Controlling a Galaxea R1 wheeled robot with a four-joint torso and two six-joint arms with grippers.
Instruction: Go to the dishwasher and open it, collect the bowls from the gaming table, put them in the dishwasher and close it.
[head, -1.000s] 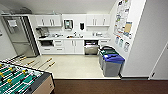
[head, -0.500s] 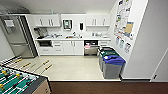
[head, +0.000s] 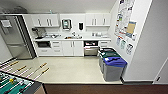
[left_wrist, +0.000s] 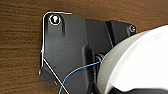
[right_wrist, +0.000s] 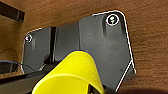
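Dishwasher (head: 91, 48) open under the far counter, bins (head: 112, 66) standing near its right, table-football table (head: 15, 83) near left, white bowl (left_wrist: 140, 65) by left wrist, yellow bowl (right_wrist: 72, 75) by right wrist, grips of both hands impossible to tell.

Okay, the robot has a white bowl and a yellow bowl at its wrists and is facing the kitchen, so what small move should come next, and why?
Probably keep driving straight ahead toward the dishwasher. It sits across the pale floor under the counter, right of the sink cabinets, and looks open. The white bowl and yellow bowl show at the wrists, and the bins stand off to the right.
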